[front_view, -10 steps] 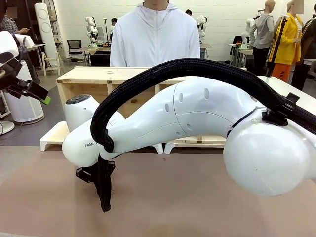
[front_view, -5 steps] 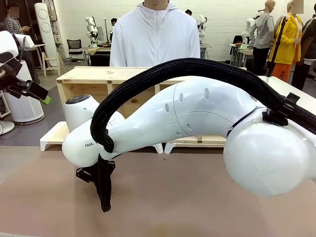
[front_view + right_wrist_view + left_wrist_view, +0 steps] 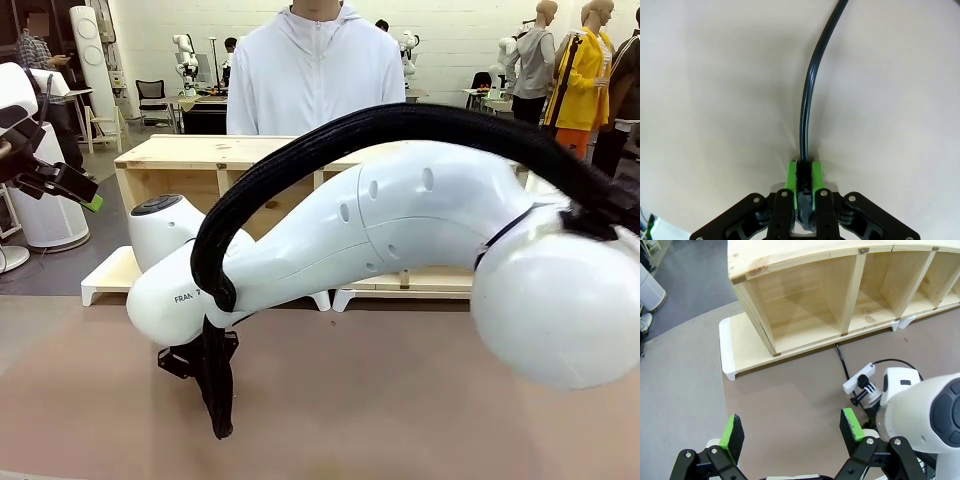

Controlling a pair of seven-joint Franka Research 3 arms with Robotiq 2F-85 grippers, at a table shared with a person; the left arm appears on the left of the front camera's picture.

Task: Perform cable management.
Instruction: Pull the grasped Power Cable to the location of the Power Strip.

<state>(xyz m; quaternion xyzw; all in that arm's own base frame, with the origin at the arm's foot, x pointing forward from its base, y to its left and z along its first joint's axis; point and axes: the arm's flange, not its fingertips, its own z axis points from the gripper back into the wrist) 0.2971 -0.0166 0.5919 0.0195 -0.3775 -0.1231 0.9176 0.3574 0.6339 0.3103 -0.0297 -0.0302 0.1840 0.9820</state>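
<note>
On the table (image 3: 400, 420), an open-faced wooden shelf (image 3: 805, 305). Low across the tabletop, the white right arm (image 3: 400, 230). Left gripper (image 3: 790, 432) raised above the table, pads spread wide, nothing between. Right gripper (image 3: 803, 172) pinched tight on the cable (image 3: 807, 100), black cord leading off over the tabletop.

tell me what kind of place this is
Likely a robotics lab or test workshop: a white Franka arm works at a brown table across from a person in a white hoodie, with an open wooden cubby shelf between them.
</note>
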